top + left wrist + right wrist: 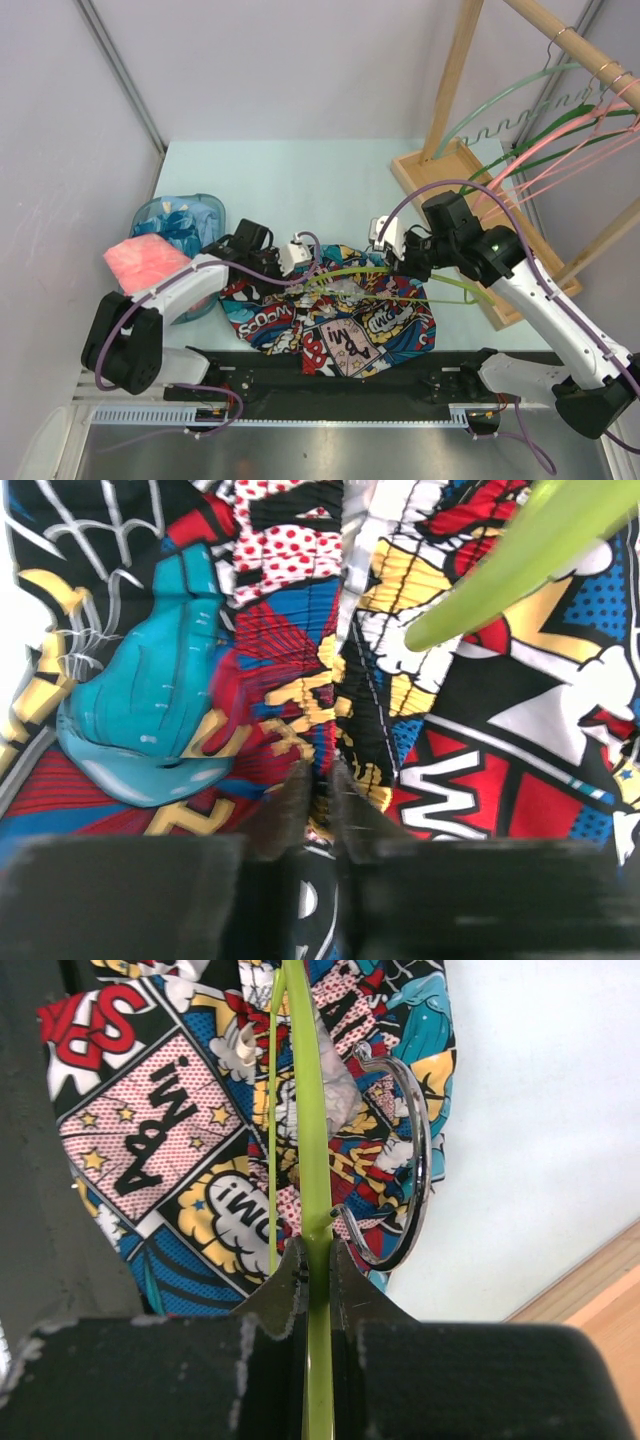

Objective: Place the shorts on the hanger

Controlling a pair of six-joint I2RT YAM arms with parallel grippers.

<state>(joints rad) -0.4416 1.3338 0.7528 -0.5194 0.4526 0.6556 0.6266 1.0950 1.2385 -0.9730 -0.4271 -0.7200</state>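
Here right claw (317, 1265) clamps hanger (308, 1110) over shorts (150, 1130); left claw (318, 785) pinches shorts.

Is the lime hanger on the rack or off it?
Off. The right gripper pinches the hanger over the shorts on the table.

Left claw (318, 785) pinches a shorts (150, 710) fold.
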